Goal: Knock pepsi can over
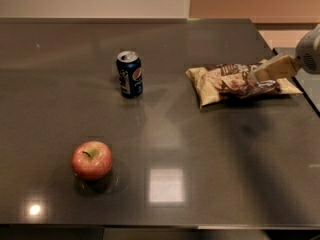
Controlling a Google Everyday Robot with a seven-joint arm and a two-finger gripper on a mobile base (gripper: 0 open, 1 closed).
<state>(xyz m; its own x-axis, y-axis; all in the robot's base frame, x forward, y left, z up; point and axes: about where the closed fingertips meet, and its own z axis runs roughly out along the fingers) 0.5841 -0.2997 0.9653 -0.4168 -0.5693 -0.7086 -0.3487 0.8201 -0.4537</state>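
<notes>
The pepsi can [130, 74] stands upright on the dark table [210, 149], left of the middle and toward the back. It is dark blue with a silver top and a round logo. My gripper [261, 73] reaches in from the right edge, above the chip bag [240, 81], well to the right of the can and apart from it.
A red apple [91, 160] sits at the front left. The brown-and-cream chip bag lies flat at the right, between the gripper and the can. The table's right edge runs close behind the bag.
</notes>
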